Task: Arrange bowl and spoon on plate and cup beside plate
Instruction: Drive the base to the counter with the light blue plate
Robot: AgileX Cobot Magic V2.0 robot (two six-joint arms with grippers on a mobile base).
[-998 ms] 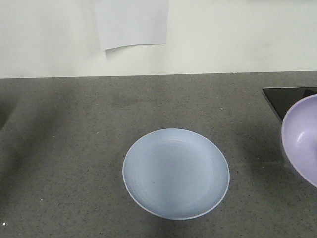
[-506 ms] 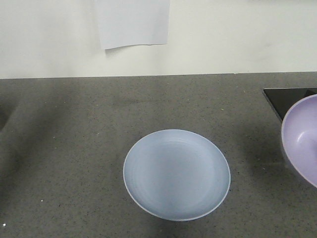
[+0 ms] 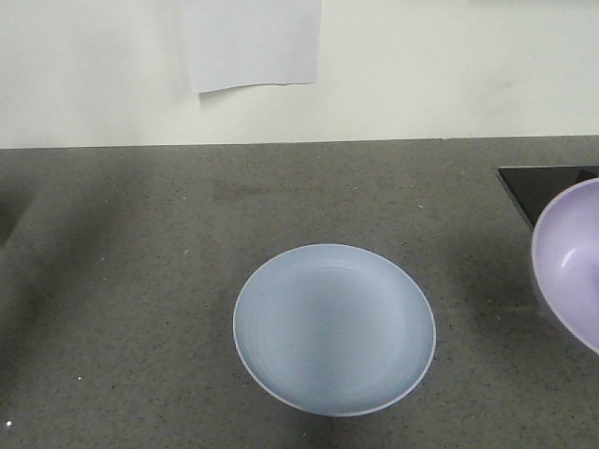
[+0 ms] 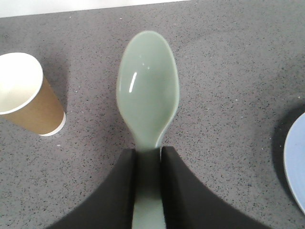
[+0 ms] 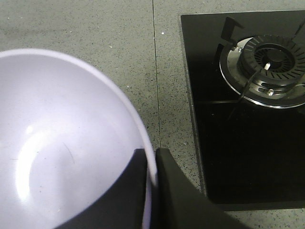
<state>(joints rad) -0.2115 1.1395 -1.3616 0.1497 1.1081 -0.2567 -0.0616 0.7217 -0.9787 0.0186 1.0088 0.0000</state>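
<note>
The pale blue plate (image 3: 334, 329) lies flat on the grey counter in the front view; its edge (image 4: 296, 167) shows at the right of the left wrist view. My left gripper (image 4: 148, 151) is shut on the handle of the mint-green spoon (image 4: 148, 88), held above the counter with its head pointing away. The brown paper cup (image 4: 27, 100) stands upright to the spoon's left. My right gripper (image 5: 151, 155) is shut on the rim of the lavender bowl (image 5: 62, 138), one finger inside and one outside. The bowl (image 3: 571, 257) is tilted at the front view's right edge.
A black glass hob (image 5: 248, 114) with a gas burner (image 5: 271, 64) lies to the right of the bowl; its corner (image 3: 538, 182) shows in the front view. A white sheet of paper (image 3: 251, 42) hangs on the wall behind the counter.
The bowl at the right edge has barely shifted; the plate's place in the picture moved a touch to the right. Nothing was taken hold of or let go.
</note>
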